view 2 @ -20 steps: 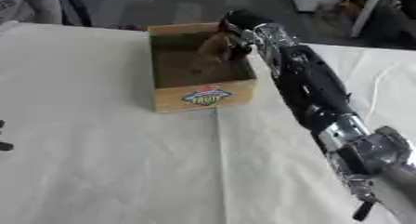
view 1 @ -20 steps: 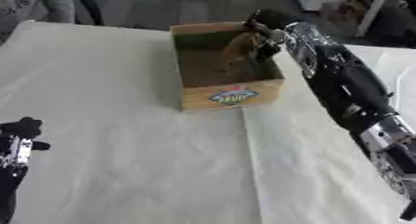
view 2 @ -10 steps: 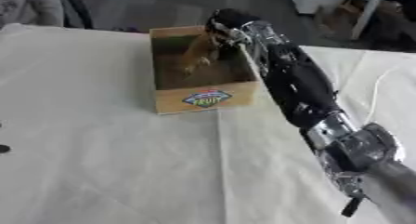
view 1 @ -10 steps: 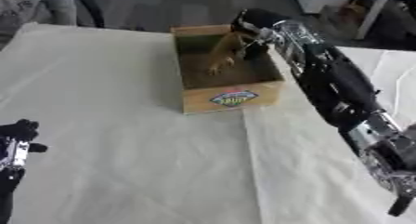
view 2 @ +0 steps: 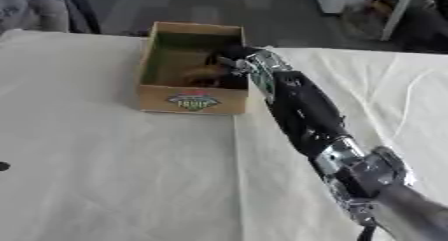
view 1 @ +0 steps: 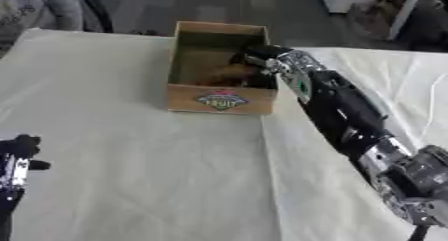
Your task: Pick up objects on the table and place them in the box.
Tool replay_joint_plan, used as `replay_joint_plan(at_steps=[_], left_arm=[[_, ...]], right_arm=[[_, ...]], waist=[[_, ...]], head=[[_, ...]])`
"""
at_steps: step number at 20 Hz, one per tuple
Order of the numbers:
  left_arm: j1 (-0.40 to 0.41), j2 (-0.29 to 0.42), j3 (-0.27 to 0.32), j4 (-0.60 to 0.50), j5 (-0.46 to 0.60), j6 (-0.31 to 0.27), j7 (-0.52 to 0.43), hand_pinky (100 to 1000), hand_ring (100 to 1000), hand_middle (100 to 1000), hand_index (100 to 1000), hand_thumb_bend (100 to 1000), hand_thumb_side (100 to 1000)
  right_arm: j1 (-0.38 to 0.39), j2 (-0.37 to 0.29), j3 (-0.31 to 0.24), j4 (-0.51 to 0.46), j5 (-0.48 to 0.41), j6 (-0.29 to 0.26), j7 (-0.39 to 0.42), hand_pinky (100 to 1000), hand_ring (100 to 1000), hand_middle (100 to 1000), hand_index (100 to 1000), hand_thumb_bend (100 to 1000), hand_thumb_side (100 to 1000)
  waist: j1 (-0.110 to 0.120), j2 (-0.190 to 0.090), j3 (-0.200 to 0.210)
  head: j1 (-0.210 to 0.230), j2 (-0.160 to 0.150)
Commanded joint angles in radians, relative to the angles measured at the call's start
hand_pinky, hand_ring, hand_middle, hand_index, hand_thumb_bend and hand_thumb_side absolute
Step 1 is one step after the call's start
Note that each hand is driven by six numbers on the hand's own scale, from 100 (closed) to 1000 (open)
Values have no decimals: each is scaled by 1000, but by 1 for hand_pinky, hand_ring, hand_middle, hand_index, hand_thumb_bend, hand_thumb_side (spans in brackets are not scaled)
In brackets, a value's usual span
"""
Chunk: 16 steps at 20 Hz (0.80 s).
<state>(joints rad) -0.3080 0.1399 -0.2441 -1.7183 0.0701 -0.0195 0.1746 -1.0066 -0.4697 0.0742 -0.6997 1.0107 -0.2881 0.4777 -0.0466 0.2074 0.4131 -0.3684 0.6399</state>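
Note:
A cardboard box (view 1: 220, 100) with a fruit label on its front stands at the far middle of the white-covered table (view 1: 131, 175). My right arm reaches in from the lower right, and my right hand (view 1: 251, 58) is down inside the box at its right wall. It is curled on a brown object (view 1: 225, 75) that sits low in the box, partly hidden by the fingers and the front wall. At the lower left edge my left hand (view 1: 17, 156) hovers open, away from the box.
A fold in the cloth (view 1: 267, 160) runs from the box toward the near edge. A thin cable (view 2: 409, 105) lies on the table at the right. Chair legs and a person's grey sleeve (view 1: 39, 5) show beyond the far edge.
My right hand has gone down from above the box's rim into the box, taking the brown object with it. The camera has shifted a little. The left hand has stayed put.

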Motion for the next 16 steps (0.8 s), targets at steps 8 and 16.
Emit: replay_joint_plan(at_steps=[8, 16], left_arm=[[4, 12, 7, -7, -7, -5, -2, 538, 753, 485, 571, 351, 498], [13, 16, 12, -3, -11, -8, 2, 538, 753, 485, 571, 351, 497]], right_arm=[[-33, -103, -14, -120, -240, 4, 286, 873, 921, 948, 996, 134, 867], [-27, -137, 16, -251, -269, -25, 305, 870, 921, 944, 994, 206, 750]], waist=[[-3, -32, -31], [-7, -43, -55]], head=[[12, -4], [17, 6]])
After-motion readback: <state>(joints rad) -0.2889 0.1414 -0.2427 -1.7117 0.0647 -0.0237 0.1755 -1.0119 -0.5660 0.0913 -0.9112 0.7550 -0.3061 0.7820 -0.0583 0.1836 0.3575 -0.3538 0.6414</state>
